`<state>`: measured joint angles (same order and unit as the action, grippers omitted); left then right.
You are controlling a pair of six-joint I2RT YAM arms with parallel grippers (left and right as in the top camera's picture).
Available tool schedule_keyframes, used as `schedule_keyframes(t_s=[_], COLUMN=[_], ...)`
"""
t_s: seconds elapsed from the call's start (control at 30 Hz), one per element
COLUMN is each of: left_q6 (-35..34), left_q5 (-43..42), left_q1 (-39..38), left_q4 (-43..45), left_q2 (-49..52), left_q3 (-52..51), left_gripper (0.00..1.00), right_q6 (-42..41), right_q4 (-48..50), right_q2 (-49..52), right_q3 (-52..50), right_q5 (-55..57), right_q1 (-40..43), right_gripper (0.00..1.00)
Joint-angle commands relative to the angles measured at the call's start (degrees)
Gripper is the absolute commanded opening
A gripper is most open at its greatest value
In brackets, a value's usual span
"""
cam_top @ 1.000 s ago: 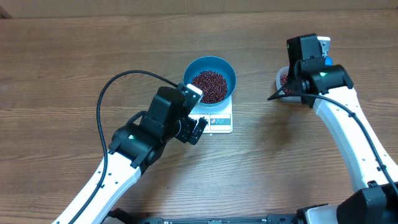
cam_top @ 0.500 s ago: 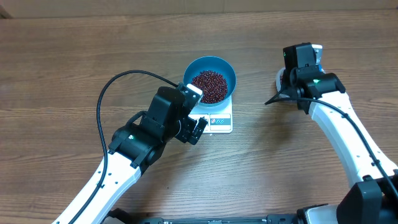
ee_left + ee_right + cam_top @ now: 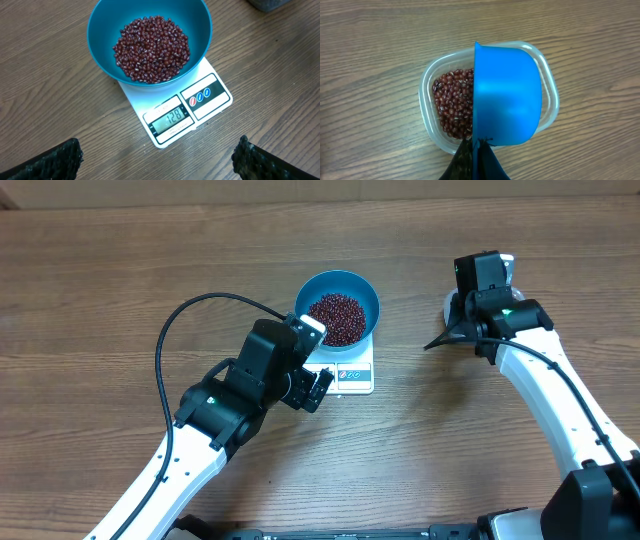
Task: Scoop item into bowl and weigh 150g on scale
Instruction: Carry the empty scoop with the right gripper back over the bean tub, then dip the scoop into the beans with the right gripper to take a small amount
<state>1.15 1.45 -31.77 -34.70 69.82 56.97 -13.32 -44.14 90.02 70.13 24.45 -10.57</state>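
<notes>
Wooden table (image 3: 100,280), bowl (image 3: 100,25) of beans (image 3: 152,47) on scale (image 3: 200,100) ahead of spread left gripper (image 3: 160,165) (right gripper (image 3: 477,160) pinching scoop (image 3: 507,95)).

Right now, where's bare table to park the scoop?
Free: the strip between bowl and tub; the wide stretch left of the bowl and left arm; the near middle, between scale and right arm. Crowded: around the scale, where the left tool hangs open.
</notes>
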Motion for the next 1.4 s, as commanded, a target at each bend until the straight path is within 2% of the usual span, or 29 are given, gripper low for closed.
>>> schedule_keyframes(t_s=[0.0,0.5,0.87,1.1,1.37], left_q6=[-0.7,-0.7,-0.7,-0.7,-0.7], left_q5=[-0.9,-0.9,-0.9,-0.9,-0.9], left_q1=[0.3,0.3,0.3,0.3,0.3], left_q4=[0.2,0.2,0.2,0.2,0.0], left_q2=[0.2,0.2,0.2,0.2,0.2], left_q3=[-0.1,-0.1,-0.1,-0.1,-0.1], left_gripper=[1.0,1.0,0.99,1.0,1.0], right_q6=[-0.4,-0.1,0.3,4.3,12.7], right_q4=[0.6,6.8,9.4,10.3,12.6], right_q2=[0.6,0.6,0.8,0.8,0.8], right_q3=[-2.0,-7.3,-8.4,-8.4,-9.1], right_q5=[-0.1,0.3,1.4,1.3,0.0], right_q1=[0.2,0.3,3.9,4.7,4.7], right_gripper=[0.04,0.04,0.04,0.04,0.04])
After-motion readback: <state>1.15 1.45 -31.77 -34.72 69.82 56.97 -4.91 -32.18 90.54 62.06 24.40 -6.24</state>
